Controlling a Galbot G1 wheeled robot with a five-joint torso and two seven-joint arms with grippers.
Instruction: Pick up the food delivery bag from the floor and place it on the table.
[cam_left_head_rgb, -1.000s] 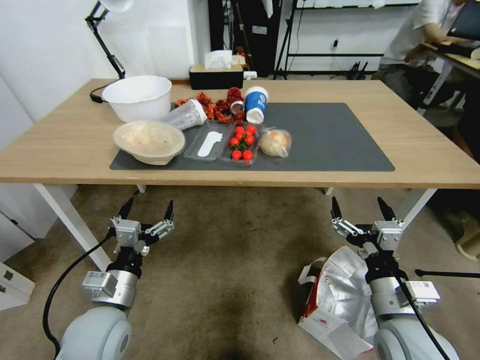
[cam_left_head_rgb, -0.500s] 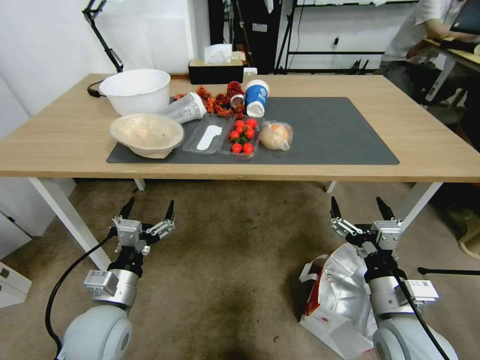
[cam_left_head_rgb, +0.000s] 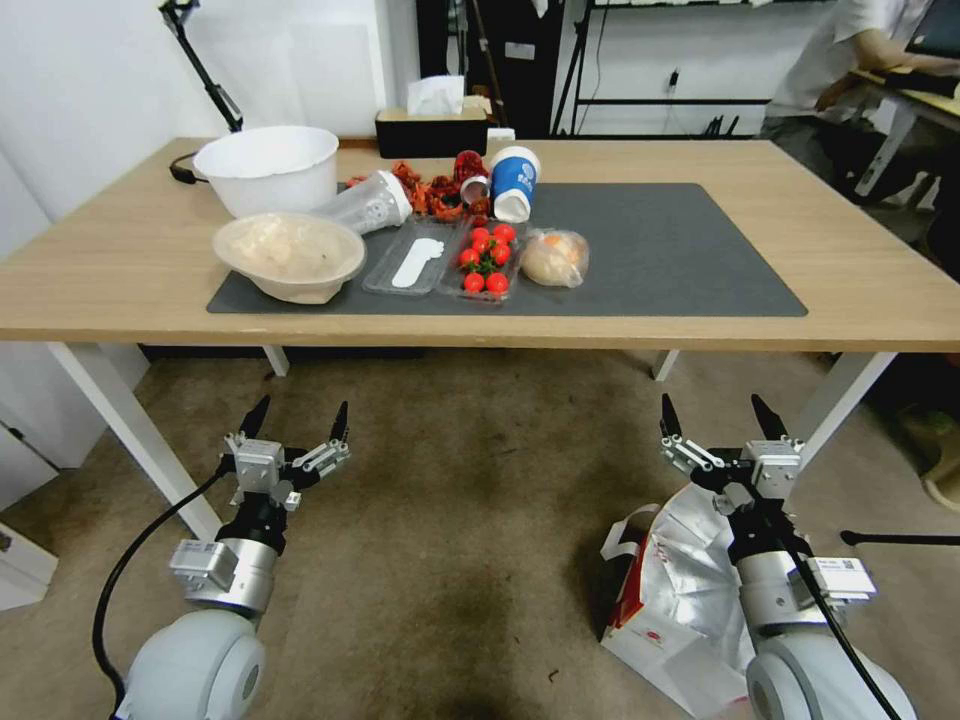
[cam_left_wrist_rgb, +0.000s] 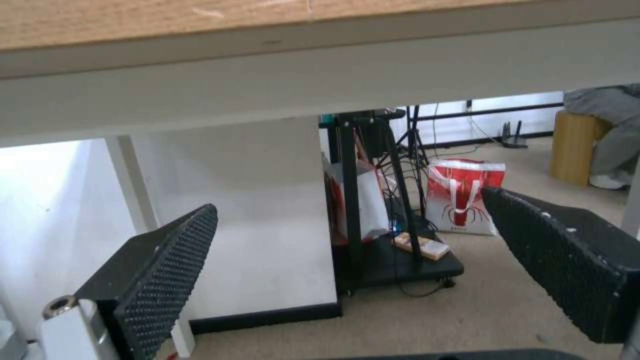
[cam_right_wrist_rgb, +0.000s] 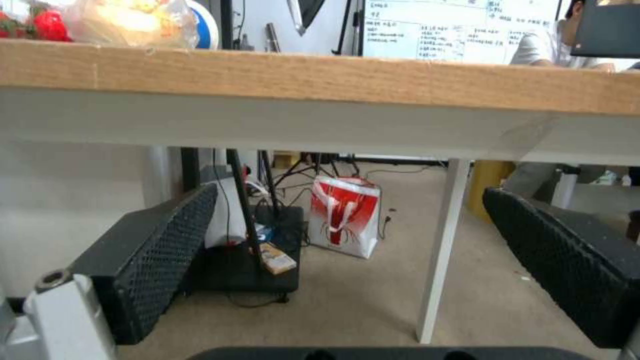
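Camera dipped; right tool (cam_left_head_rgb: 715, 420) half-hides bag (cam_left_head_rgb: 680, 590).

L gripper (cam_left_head_rgb: 296, 420) & R gripper (cam_left_head_rgb: 717, 415): both arms low, extended fwd, fingers spread wide.

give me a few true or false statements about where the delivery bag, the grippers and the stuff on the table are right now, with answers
1. The boxy white food delivery bag with red sides and silver foil lining lies on the brown-grey floor. True.
2. The right gripper is shut on the bag's handle. False: its fingers are spread open, holding nothing, above the bag.
3. The left gripper is open over bare floor, apart from the bag. True.
4. The clear tray of red cherry tomatoes sits on the dark grey mat of the light-wood table. True.
5. The large white bowl stands on the floor beside the bag. False: it stands on the table.
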